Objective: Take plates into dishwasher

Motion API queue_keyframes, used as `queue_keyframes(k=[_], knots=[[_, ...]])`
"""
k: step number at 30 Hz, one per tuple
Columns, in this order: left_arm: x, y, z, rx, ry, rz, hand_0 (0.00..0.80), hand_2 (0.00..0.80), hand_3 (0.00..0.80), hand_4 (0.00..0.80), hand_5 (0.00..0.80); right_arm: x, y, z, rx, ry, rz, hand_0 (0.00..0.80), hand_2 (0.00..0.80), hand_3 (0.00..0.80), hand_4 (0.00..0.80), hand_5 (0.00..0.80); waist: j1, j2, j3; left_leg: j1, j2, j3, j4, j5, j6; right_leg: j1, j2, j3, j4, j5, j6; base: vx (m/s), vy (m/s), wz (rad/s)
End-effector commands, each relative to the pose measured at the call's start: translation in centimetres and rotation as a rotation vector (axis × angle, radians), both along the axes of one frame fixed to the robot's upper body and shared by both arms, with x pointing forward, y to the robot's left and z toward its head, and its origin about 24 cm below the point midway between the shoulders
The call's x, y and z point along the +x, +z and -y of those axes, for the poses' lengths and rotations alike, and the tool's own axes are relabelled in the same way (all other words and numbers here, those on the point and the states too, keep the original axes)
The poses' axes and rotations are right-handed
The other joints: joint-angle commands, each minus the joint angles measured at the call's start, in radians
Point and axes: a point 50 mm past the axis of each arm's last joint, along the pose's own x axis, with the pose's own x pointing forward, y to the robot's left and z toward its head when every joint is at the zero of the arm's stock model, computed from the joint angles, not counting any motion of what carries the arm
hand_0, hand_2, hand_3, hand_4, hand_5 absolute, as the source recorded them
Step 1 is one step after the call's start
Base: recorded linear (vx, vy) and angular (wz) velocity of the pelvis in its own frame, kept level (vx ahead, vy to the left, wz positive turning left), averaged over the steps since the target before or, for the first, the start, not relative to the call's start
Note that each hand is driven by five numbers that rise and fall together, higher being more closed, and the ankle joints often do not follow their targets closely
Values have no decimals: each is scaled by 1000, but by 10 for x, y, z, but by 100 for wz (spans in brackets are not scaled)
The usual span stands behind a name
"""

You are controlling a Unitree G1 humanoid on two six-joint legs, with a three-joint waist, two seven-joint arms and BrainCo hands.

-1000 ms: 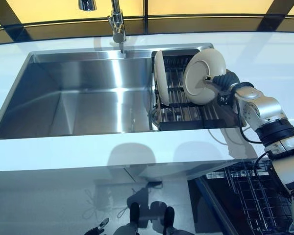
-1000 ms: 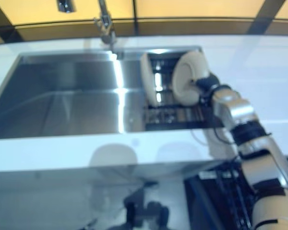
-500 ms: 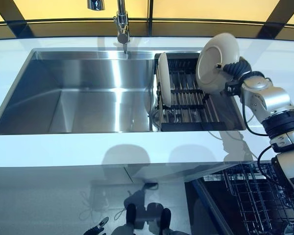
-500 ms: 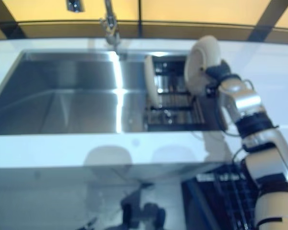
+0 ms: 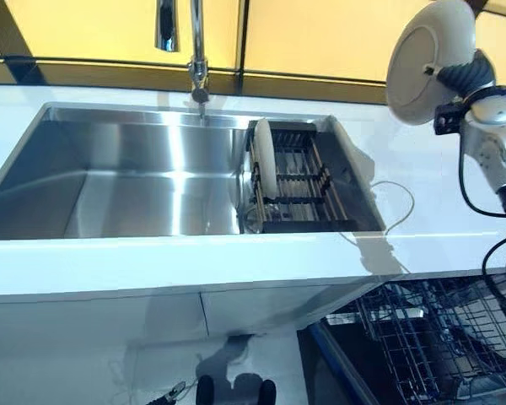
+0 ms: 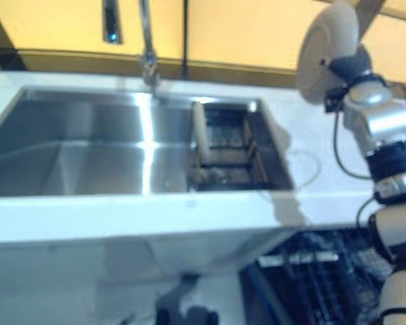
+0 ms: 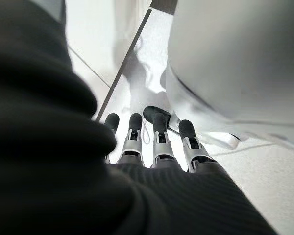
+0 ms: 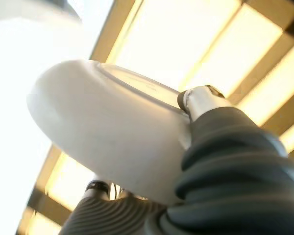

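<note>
Fingers and thumb of the right hand [image 5: 465,74] pinch a white plate [image 5: 427,57], held high at far right above the counter [image 5: 194,266]. Left hand [image 7: 157,142] hangs low, fingers straight. Carrying step; next, lower it into the dishwasher rack [image 5: 430,337], near right. Another plate [image 5: 264,157] waits in the sink rack [image 5: 308,181].

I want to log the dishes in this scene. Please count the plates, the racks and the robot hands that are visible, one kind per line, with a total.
Plates: 2, one held plate in the right hand, one standing plate in the sink rack
Racks: 2, sink rack, dishwasher rack
Hands: 2, right hand, left hand
Total: 6
</note>
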Motion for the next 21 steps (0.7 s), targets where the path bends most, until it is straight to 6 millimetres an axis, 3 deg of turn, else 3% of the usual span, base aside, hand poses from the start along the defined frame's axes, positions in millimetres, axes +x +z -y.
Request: queue_keyframes(k=[1, 7, 21], knots=[[-14, -1, -10, 43, -66, -72, 0, 0, 0, 0, 0, -21, 48, 18, -49, -48, 140, 800, 800, 800, 800, 800, -20, 2, -79, 43, -7, 5, -2, -104, 23, 21, -5, 12, -1, -35, 57, 45, 21, -20], [-21, -2, -11, 42, -80, -94, 0, 0, 0, 0, 0, -33, 30, 51, -102, -96, 43, 800, 800, 800, 800, 800, -49, 4, -108, 75, -2, 34, -2, -122, 27, 35, 2, 48, -1, -41, 58, 44, 4, -22], [-28, -4, -9, 31, -107, -104, 0, 0, 0, 0, 0, -65, -14, 102, -159, -73, -185, 800, 800, 800, 800, 800, -137, 18, -130, 115, 15, 120, -2, -147, 22, 36, 22, 123, -1, -41, 57, 27, -25, -20]])
